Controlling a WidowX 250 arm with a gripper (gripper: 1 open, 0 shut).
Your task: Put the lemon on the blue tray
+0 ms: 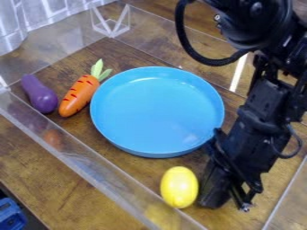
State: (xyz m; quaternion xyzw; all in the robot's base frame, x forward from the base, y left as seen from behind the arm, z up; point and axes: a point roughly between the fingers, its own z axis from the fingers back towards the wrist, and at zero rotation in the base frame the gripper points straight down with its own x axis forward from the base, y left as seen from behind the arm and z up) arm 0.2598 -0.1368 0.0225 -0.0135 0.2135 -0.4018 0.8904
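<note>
Gleaming yellow lemon, egg-shaped, beside blue tray

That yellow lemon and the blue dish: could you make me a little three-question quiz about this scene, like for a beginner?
1. True or false: the lemon lies on the blue tray.
2. What lies nearest the carrot: A lemon, B eggplant, C gripper?
3. Does the lemon sit beside the gripper, or clearly between its jaws?

Key: 1 false, it lies on the table just off the rim; 2 B; 3 beside it, by this view.
</note>
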